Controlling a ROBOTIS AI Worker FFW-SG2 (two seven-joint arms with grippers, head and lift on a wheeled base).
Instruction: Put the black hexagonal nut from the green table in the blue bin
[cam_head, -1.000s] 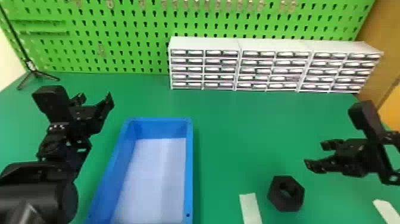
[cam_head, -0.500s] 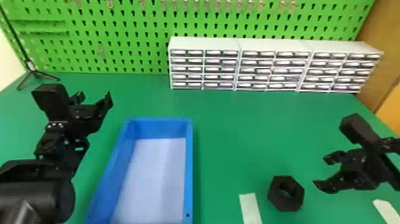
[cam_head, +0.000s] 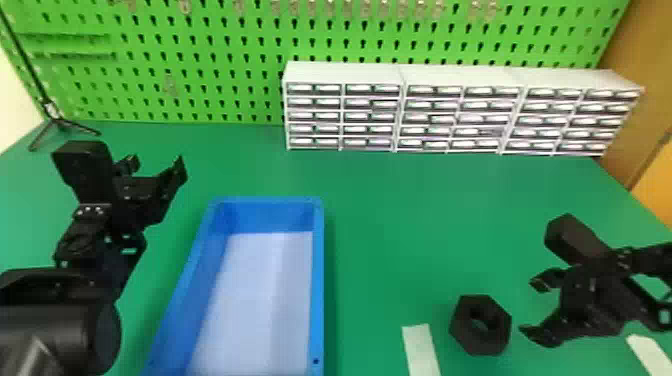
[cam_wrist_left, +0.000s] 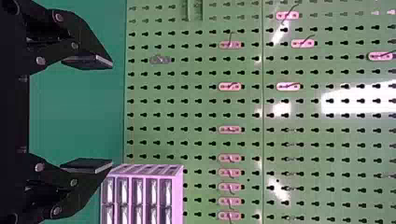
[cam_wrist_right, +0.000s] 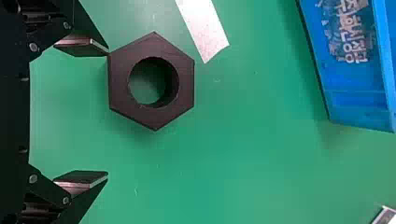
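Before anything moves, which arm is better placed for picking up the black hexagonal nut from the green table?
Right, I would say: the open right gripper is close beside the black hexagonal nut, while the left gripper is on the other side of the blue rectangular bin.

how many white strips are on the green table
2. One white strip lies between the blue bin and the black hexagonal nut; the other white strip is at the head view's lower right, nearer the robot than the right pincer. More may be hidden.
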